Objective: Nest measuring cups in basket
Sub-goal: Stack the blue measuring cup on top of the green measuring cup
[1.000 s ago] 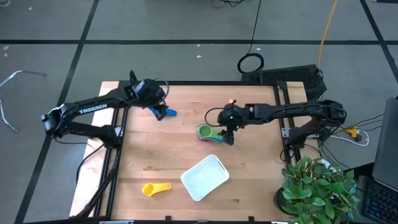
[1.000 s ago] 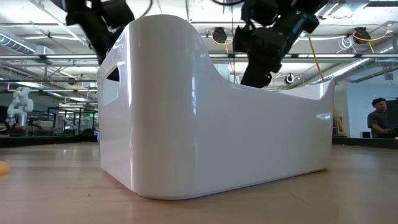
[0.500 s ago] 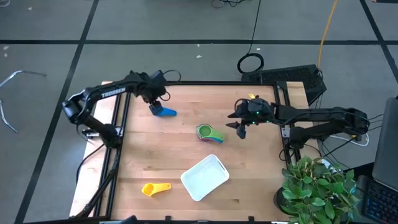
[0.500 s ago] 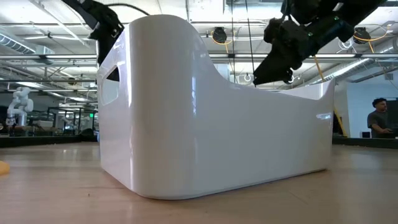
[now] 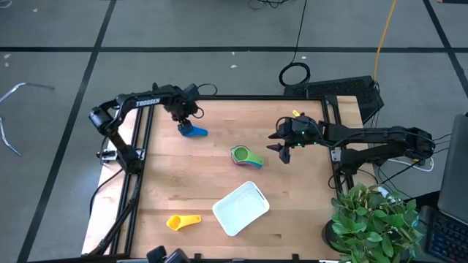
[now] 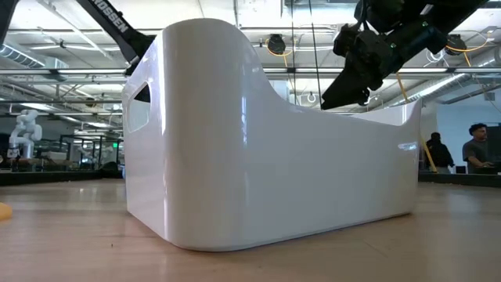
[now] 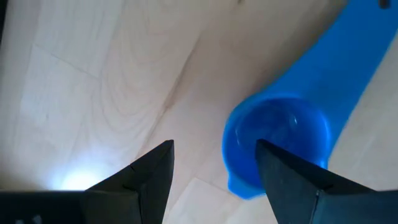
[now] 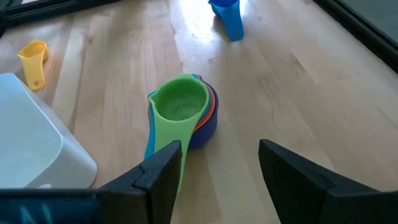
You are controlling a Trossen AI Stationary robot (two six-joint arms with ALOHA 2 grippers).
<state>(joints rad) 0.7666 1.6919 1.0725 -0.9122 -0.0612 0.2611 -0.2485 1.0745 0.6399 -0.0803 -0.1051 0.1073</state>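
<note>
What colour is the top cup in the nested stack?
Green; the right wrist view shows it best.

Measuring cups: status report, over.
Left claw open above blue cup. Right claw open, empty, beside nested stack. Yellow cup loose. Basket empty, unobstructed.

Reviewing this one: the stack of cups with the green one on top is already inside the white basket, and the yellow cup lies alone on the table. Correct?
Not quite. The high view shows the stack of cups with the green one on top sitting on the table, apart from the white basket, not inside it. The yellow cup does lie alone on the table.
</note>
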